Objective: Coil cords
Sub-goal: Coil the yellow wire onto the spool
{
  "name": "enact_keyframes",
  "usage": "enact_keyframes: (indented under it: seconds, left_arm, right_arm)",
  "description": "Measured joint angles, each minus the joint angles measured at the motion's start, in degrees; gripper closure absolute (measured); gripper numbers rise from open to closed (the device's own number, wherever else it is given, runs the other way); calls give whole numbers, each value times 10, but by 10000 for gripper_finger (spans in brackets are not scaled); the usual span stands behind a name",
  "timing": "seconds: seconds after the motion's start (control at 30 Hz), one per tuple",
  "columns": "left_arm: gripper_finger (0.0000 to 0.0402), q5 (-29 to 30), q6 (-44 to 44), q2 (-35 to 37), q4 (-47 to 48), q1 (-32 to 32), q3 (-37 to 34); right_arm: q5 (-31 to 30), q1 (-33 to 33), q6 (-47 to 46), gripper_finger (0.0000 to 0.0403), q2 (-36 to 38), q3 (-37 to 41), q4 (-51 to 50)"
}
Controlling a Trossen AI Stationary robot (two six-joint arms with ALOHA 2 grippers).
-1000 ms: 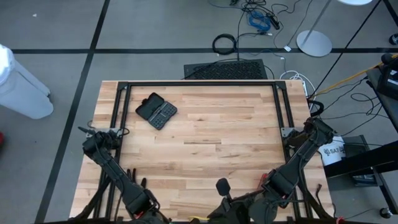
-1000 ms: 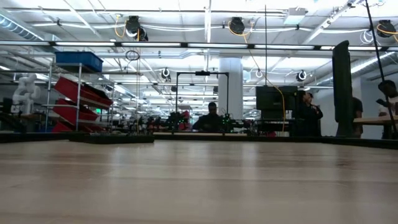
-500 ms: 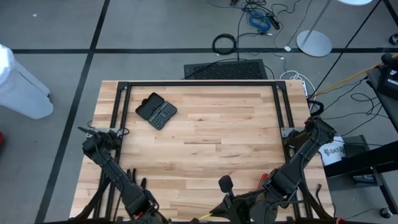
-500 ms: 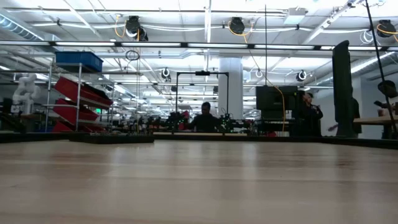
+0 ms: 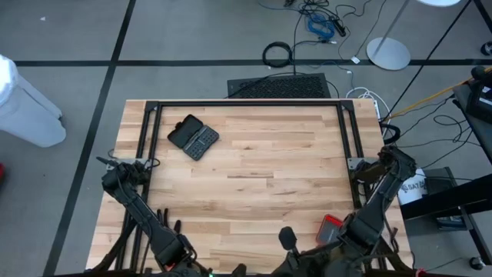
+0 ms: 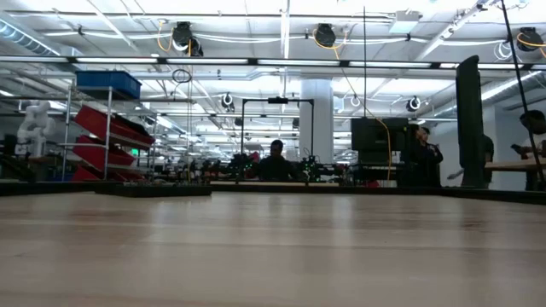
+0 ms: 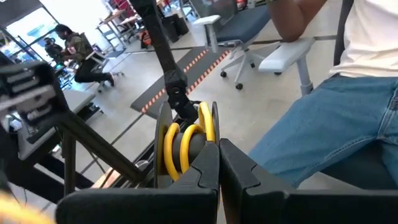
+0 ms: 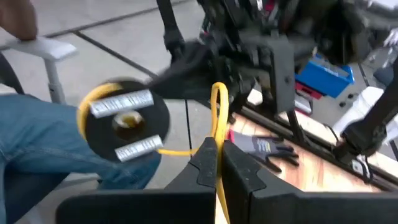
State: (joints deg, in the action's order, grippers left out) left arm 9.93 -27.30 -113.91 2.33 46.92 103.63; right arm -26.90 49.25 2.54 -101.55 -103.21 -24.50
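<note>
Between the right gripper's (image 8: 217, 163) closed fingers runs the thin yellow cord (image 8: 217, 115), pinched where the two dark tips meet. From there it rises in a loop and also leads sideways to a black round spool (image 8: 126, 124) hanging just beside the tips, with yellow turns around its rim and white labels on its face whose writing is too blurred to read. Beyond the loop stands the dark frame of the other arm, and past it a grey glove (image 8: 264, 147) lies on the wooden table (image 8: 323, 167).

Ahead of the left gripper (image 7: 219, 163), whose fingers are pressed together, the same spool shows edge-on, its yellow windings just past the tips; whether they touch it I cannot tell. Behind it sits a person in blue jeans (image 7: 323, 124).

From above, both arms fold low at the table's near edge, and a black case (image 5: 193, 137) lies well apart.
</note>
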Motion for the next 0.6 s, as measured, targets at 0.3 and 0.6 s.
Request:
enact_keyframes:
  seconds: [0.3, 0.6]
  left_arm:
    - [402, 42, 12, 0, 2, -3, 0]
    - [401, 81, 15, 0, 8, -4, 0]
  right_arm:
    - [-1, 21, 36, 402, 0, -6, 47]
    - [-1, 23, 43, 403, 0, -6, 52]
